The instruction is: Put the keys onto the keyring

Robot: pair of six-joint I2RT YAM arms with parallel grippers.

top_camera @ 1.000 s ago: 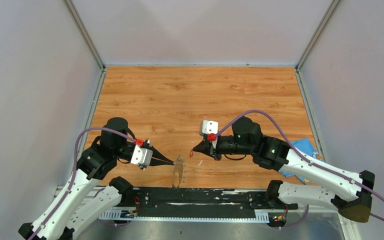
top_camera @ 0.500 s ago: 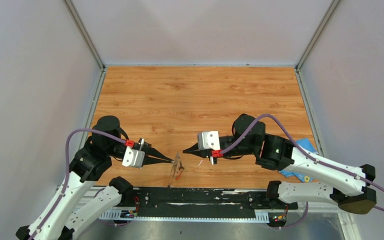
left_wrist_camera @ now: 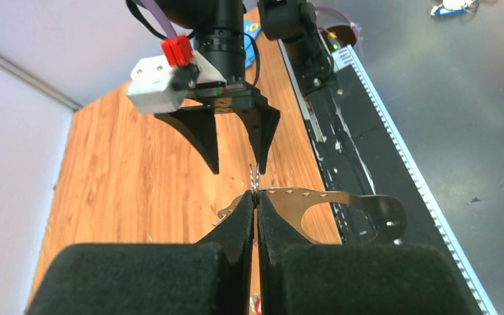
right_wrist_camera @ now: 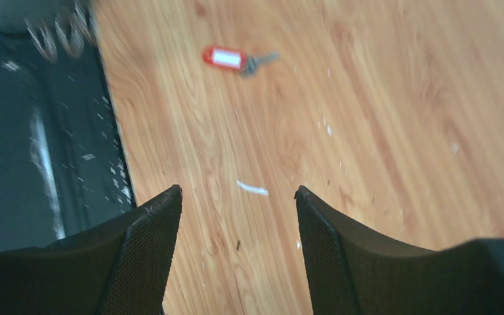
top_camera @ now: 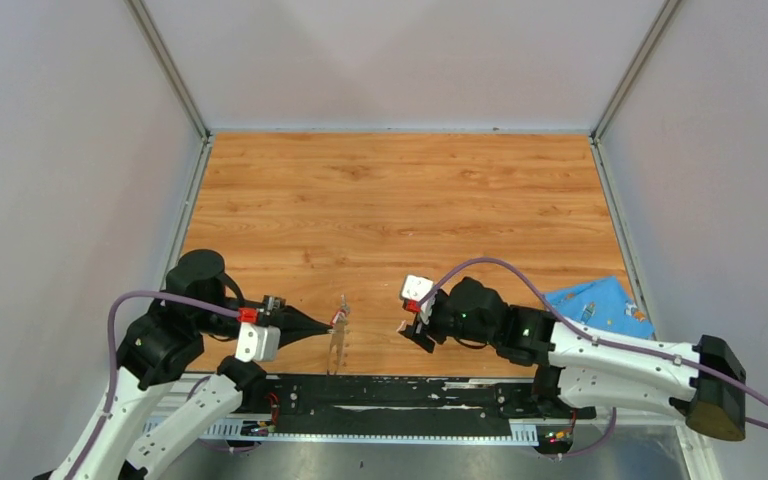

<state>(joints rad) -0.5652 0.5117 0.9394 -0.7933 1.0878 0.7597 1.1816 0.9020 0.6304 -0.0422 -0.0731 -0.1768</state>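
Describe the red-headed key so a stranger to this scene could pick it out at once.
Start at the wooden table and find the black rail along its edge. Just off that rail, beyond the open right end effector, lies the red-headed key. Unlike the thin white sliver nearby, it has a red plastic head and a short metal blade.

Soft, even light is falling from above in the top view, and the table (top_camera: 390, 200) is showing only faint shadows, no glare. The right wrist view is blurring with motion; the red key (right_wrist_camera: 230, 58) is looking smeared. In the left wrist view the keyring (left_wrist_camera: 341, 197) is catching a pale shine.
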